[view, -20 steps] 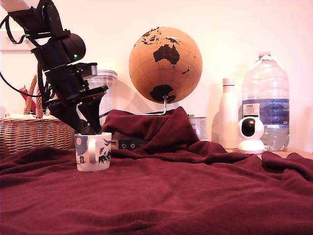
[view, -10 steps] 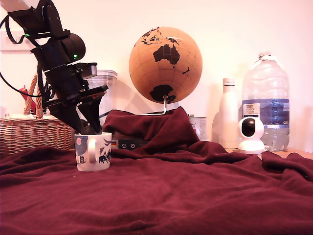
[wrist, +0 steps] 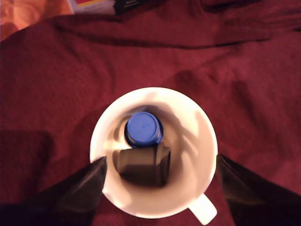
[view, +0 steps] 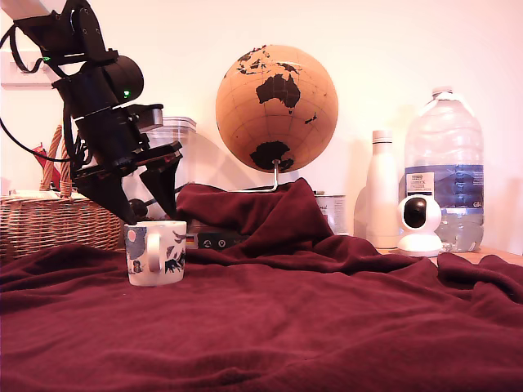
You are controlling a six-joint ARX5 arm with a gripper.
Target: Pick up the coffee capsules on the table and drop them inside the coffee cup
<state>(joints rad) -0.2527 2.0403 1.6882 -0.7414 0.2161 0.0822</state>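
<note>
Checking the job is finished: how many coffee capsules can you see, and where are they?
2, both inside the coffee cup: the blue capsule sits at the bottom, the black capsule lies on its side touching it. None shows on the red cloth, though folds could hide one.

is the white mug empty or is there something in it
Not empty. The wrist view looks straight down into the white ceramic mug: a bright blue capsule and a black capsule lie at its bottom.

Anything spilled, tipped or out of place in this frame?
Nothing spilled. The coffee cup stands upright on the table. Inside, the black capsule lies on its side beside the blue capsule. The gripper is open above.
</note>
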